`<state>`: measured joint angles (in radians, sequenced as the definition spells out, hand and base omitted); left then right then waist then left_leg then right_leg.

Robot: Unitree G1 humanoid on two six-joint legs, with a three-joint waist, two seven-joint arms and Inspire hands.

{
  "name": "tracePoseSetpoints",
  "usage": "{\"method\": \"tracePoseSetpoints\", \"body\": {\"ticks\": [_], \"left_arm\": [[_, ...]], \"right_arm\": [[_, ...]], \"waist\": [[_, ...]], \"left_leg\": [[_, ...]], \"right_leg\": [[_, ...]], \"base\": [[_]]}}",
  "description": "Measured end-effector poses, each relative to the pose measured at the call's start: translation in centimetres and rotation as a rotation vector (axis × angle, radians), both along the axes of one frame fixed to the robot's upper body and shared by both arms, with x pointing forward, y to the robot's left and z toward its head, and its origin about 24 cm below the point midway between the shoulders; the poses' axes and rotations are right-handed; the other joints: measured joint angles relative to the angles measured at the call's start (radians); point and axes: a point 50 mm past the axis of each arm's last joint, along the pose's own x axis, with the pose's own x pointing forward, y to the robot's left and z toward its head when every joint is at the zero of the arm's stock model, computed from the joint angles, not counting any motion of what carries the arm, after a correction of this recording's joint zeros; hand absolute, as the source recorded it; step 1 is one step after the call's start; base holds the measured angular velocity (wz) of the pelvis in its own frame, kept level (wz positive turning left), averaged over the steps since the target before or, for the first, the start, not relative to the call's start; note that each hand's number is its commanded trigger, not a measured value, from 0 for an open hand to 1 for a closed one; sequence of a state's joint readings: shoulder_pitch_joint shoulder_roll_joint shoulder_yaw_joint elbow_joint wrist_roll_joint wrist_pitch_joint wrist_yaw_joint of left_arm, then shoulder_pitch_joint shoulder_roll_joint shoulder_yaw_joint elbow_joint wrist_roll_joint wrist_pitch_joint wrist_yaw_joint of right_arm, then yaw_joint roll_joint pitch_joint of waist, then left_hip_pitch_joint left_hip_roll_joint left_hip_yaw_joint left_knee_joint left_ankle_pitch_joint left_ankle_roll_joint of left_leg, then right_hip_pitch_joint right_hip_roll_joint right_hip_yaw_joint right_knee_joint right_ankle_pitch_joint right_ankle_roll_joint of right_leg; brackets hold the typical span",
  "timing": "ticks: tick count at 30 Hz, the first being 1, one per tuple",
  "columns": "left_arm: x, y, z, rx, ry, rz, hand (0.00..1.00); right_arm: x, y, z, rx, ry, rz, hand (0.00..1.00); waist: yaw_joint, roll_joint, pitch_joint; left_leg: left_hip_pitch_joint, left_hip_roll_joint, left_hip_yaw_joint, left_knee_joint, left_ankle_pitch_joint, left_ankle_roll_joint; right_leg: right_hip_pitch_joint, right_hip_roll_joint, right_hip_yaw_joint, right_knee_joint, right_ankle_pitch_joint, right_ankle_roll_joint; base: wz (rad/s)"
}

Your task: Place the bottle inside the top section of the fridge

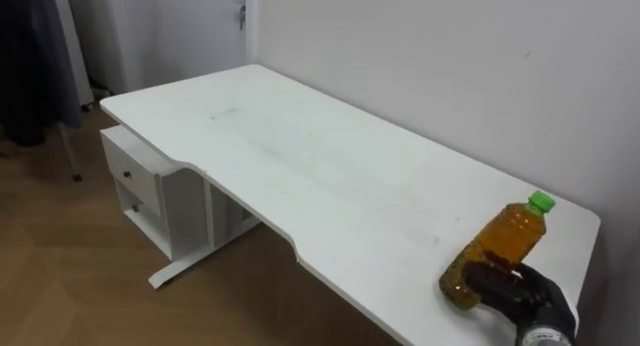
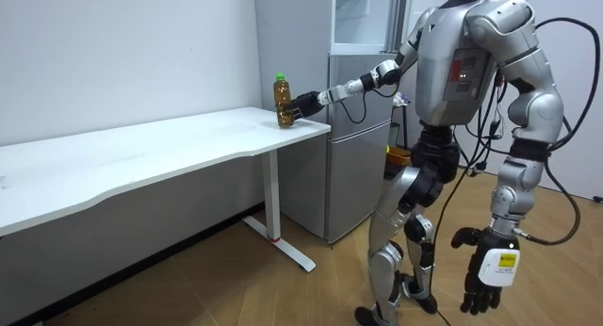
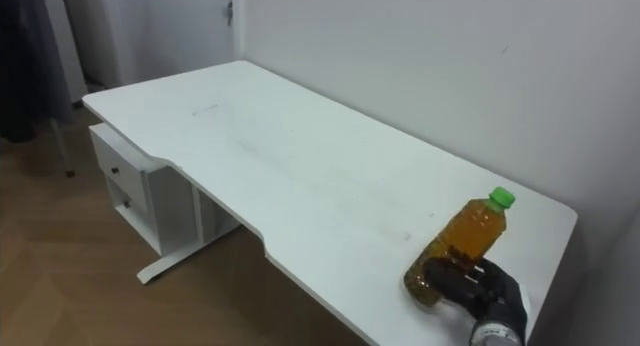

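- Bottle (image 1: 497, 251): amber liquid, green cap (image 1: 541, 200). It stands on the bench's corner by the wall, close to the end edge.
- Right robot hand (image 1: 515, 286): fingers are curled round the bottle's lower part, well below the cap. The arm reaches out long from the shoulder.
- Left robot hand (image 2: 482, 274): hangs slack beside the leg, fingers loose, holding nothing.
- Bench (image 1: 300, 156): smooth white top. The fridge (image 2: 356, 147) stands just past its end, beside the robot.
- Risk 1: the hold is low on a tall, well-filled bottle. With the weight above the grip, it may lean or swivel in the fingers once lifted.
- Risk 2: a drag instead of a clean lift could tip it over the nearby edge onto the floor.
- Risk 3: on the swing round to the fridge, the outstretched arm leaves little margin. The bottle could knock the cabinet and slip loose.
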<state>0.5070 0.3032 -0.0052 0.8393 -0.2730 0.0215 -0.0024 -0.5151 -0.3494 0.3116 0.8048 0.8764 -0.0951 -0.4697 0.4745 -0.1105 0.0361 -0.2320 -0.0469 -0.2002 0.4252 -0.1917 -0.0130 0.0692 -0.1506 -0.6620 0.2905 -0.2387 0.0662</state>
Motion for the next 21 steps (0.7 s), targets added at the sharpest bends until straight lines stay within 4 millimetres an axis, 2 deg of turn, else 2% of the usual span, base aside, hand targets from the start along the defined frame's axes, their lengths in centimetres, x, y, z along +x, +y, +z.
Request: {"method": "tracePoseSetpoints", "body": {"ticks": [6,12,18,19,21], "left_arm": [[-0.3,0.1,0.0,0.016,0.009,0.007,0.0],[-0.7,0.2,0.2,0.02,0.012,0.012,0.0],[-0.8,0.1,0.1,0.024,0.005,0.036,0.0],[-0.8,0.0,0.1,0.024,0.0,0.038,0.0],[-0.8,-0.2,0.0,0.025,-0.003,0.032,0.0]], "right_arm": [[-0.2,-0.6,-0.4,0.037,0.018,-0.032,1.0],[-0.1,-0.3,-0.3,0.089,0.007,-0.03,1.0],[0.0,1.3,0.9,0.127,-0.082,0.073,1.0],[-0.3,1.7,1.0,0.138,-0.098,0.102,1.0],[-0.6,2.3,1.3,0.133,-0.129,0.154,1.0]], "waist": [[0.0,0.002,0.0014],[-0.017,0.0,0.0003],[-0.039,-0.003,-0.002],[-0.041,-0.005,-0.0053],[-0.047,-0.006,-0.0071]], "left_leg": [[0.016,-0.001,-0.001,-0.004,0.0,0.0],[0.018,0.001,0.002,-0.009,0.0,-0.001],[0.043,0.001,0.019,-0.028,0.0,0.0],[0.055,0.002,0.026,-0.036,0.001,0.0],[0.071,0.005,0.041,-0.046,0.001,0.001]], "right_leg": [[0.016,0.0,0.0,-0.004,0.0,0.0],[0.015,0.006,0.004,-0.017,0.0,0.0],[0.016,-0.001,0.03,-0.016,0.0,0.001],[0.02,-0.004,0.037,-0.017,0.0,0.001],[0.024,-0.004,0.057,-0.017,0.0,0.001]], "base": [[0.0],[0.0],[-0.1],[-0.2],[-0.2]]}}
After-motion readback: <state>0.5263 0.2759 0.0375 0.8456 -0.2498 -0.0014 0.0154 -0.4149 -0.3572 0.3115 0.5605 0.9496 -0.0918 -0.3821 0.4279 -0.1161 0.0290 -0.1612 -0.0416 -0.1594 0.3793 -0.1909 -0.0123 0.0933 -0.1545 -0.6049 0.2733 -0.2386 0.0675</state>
